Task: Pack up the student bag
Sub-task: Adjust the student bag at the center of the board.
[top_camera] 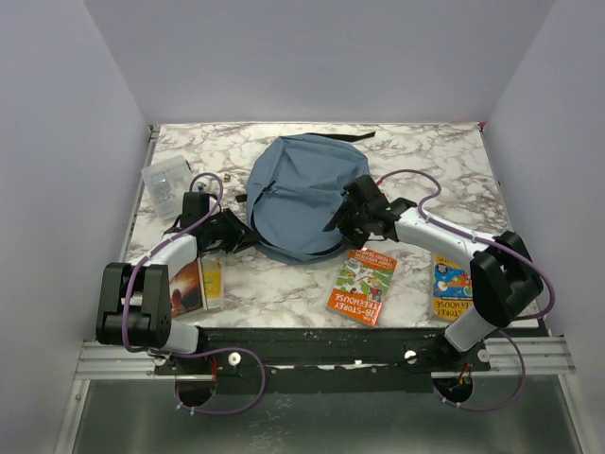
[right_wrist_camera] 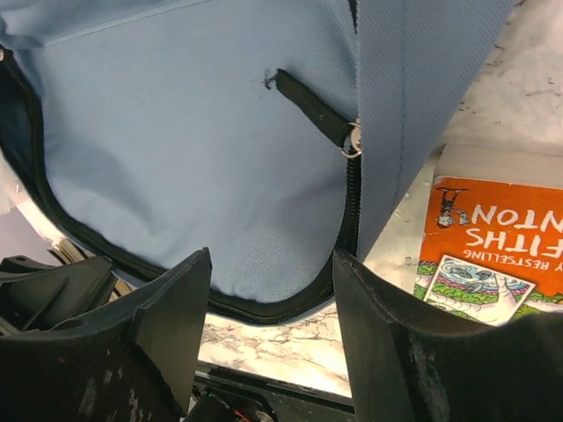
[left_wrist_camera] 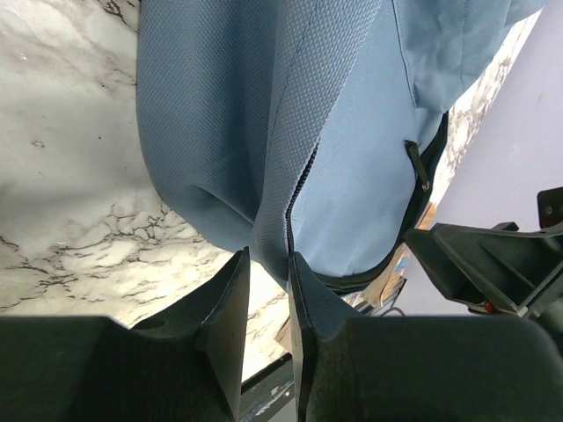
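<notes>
Left tool (left_wrist_camera: 268, 264) up close: fingers all but closed, with a thin fold of the soft dusty-blue fabric student bag (left_wrist_camera: 352, 132) nipped between them, right beside the black zipper track (left_wrist_camera: 299, 189). Reads as an anchor grip, holding the cloth taut so the zip can run.

Bag lies flat mid-worktop, toward the far side. Can't tell how far the zip is open.

Right tool (right_wrist_camera: 273, 257): fingers spread wide, nothing in them, poised at the bag's near right edge. The black pull tab (right_wrist_camera: 310, 107) on the zipper slider sits just ahead of the gap. Likely lining up to take the tab. Step in hand looks like opening the bag, with nothing packed yet as far as I can see.

Outward on the white marbled worktop (top_camera: 284, 284):
- orange paperback (top_camera: 361, 286) just near of the bag
- second colourful book (top_camera: 452, 282) partly under the right arm
- dark-covered book (top_camera: 187, 288) and slim yellow item (top_camera: 212, 282) by the left arm
- clear plastic box (top_camera: 168, 178) far left

All look staged near the arms for loading.
</notes>
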Controlling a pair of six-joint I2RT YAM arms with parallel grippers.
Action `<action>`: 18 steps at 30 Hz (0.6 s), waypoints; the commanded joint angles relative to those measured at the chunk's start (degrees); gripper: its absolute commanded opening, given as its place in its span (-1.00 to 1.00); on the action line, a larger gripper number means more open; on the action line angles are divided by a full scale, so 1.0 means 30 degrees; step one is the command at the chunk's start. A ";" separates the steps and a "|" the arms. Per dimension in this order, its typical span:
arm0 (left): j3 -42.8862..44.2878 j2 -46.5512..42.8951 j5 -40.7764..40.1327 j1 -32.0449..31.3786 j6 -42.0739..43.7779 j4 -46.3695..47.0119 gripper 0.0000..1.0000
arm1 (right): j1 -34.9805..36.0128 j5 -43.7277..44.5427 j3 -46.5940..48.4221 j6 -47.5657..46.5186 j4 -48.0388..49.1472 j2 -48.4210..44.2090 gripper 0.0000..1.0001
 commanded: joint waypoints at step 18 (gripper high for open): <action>0.0283 -0.0522 0.0584 0.0117 0.0295 -0.0232 -0.49 | 0.0003 -0.0275 -0.0873 0.0907 -0.0163 -0.1060 0.25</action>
